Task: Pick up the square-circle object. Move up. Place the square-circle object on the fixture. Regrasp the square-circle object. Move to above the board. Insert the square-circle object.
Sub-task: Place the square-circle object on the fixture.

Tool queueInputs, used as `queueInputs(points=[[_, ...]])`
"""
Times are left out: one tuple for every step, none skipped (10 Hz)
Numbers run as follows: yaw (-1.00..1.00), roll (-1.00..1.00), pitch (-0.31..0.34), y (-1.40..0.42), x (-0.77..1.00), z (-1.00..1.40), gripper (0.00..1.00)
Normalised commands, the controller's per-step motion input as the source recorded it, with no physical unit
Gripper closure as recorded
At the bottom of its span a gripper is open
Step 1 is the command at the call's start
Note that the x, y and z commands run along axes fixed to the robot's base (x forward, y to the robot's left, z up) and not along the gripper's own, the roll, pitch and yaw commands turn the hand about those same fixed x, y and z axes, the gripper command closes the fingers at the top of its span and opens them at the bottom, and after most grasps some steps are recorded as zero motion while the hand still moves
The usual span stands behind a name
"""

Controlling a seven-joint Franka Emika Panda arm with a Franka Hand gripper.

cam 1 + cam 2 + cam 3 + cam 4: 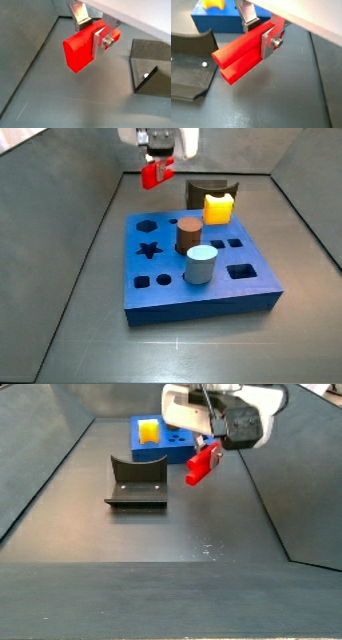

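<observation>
Gripper (266, 36) pinches square-circle object (238, 57) in air, clear of fixture (190, 65) and board (201, 263).

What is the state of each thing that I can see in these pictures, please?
End effector: shut on the square-circle object, raised above the floor.
Square-circle object: held, in the air, tilted.
Fixture: on the floor, nothing on it.
Board: flat on the floor, several holes open.
Yellow block: standing on the board.
Brown cylinder: upright on the board.
</observation>
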Motion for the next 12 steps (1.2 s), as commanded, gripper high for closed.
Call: queueInputs(points=[[0.0, 0.01, 0.011, 0.0, 0.0, 1.0, 1.0], [0.0, 0.01, 0.019, 0.0, -0.01, 1.0, 1.0], [0.0, 0.02, 0.021, 0.0, -0.01, 1.0, 1.0], [-0.01, 0.03, 0.029, 0.01, -0.02, 1.0, 1.0], [-0.01, 0.03, 0.033, 0.01, -0.02, 0.99, 1.0], [-0.01, 0.04, 0.046, 0.01, -0.01, 0.76, 1.0], [-0.01, 0.04, 0.051, 0.01, -0.01, 0.64, 1.0], [-0.01, 0.04, 0.068, 0.01, 0.0, 0.41, 1.0], [-0.01, 0.05, 0.079, 0.02, 0.01, 0.24, 1.0], [1.0, -0.08, 0.037, 0.02, 1.0, -0.28, 1.0], [1.0, -0.08, 0.037, 0.02, 1.0, -0.32, 1.0], [1.0, -0.09, 0.038, 0.01, 1.0, -0.27, 1.0]])
